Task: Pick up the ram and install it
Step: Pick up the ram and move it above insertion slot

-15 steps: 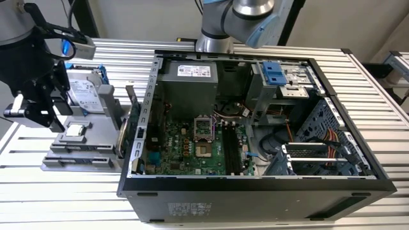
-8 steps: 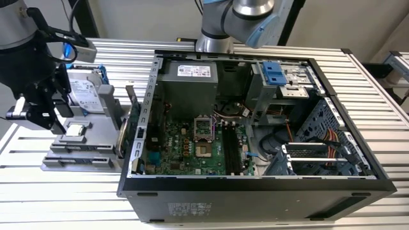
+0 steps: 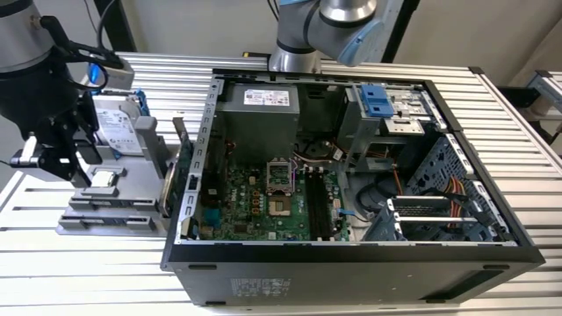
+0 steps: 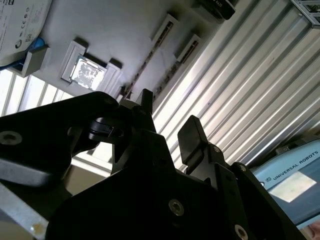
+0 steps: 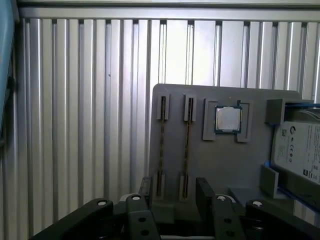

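Two sticks on edge in the grey holder [image 5: 220, 170]; your gripper [image 5: 175, 192] hangs over them, fingers [image 5: 205, 190] apart and empty.

The holder sits at the lower left of the exterior view, and the ram [image 5: 186, 145] shares it with a second stick [image 5: 162, 145] just beside. Watch your line: the gap between the fingers looks centred between the pair, not on one. Coming down from here you could trap both, or drive a pad onto a board's top edge, and the slot end posts could snag a fingertip too. Room is lopsided: bare slatted table [image 5: 75, 125] off one side, processor [image 5: 228, 119] and hard drive [image 5: 300, 150] crowding the other, and the computer case [image 3: 351, 257] wall just beside the holder.
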Motion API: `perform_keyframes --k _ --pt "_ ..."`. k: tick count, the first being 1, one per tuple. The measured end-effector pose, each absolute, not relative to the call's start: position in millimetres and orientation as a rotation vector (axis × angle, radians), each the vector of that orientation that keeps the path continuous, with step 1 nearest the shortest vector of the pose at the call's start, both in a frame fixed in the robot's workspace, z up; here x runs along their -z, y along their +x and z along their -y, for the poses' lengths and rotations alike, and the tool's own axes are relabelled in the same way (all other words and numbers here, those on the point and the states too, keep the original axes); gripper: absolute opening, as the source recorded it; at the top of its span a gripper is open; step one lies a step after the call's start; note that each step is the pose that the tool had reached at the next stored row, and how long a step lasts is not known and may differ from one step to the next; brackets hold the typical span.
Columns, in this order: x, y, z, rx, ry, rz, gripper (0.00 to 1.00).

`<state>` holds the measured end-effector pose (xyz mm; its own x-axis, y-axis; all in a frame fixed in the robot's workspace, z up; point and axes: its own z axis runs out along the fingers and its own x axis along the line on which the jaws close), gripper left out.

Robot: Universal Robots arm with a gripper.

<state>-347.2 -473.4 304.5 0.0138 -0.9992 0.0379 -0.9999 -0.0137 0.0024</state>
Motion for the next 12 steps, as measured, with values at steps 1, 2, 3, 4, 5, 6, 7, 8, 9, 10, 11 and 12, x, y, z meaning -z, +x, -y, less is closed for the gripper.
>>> perform_keyframes --k 1,2,3,4,5,6,7,8,9,10,11,12 --pt "-303.8 -347.2 473.5 -0.041 2.216 2.185 1.00" --pt "-303.2 -347.2 473.4 -0.042 2.215 2.185 1.00" --pt "-302.5 -347.2 473.4 -0.043 2.214 2.184 1.00" --pt "-301.8 -347.2 473.4 -0.045 2.214 2.184 1.00" --pt "-301.1 -347.2 473.4 -0.046 2.213 2.183 1.00" --pt "-300.5 -347.2 473.4 -0.047 2.213 2.182 1.00" --pt "-299.8 -347.2 473.4 -0.048 2.212 2.182 1.00" --pt "-299.2 -347.2 473.4 -0.049 2.212 2.181 1.00" --pt "-298.5 -347.2 473.4 -0.050 2.211 2.181 1.00" --pt "-297.8 -347.2 473.4 -0.051 2.211 2.181 1.00" --pt "-297.1 -347.2 473.4 -0.051 2.211 2.180 1.00" --pt "-296.4 -347.2 473.4 -0.052 2.210 2.180 1.00"
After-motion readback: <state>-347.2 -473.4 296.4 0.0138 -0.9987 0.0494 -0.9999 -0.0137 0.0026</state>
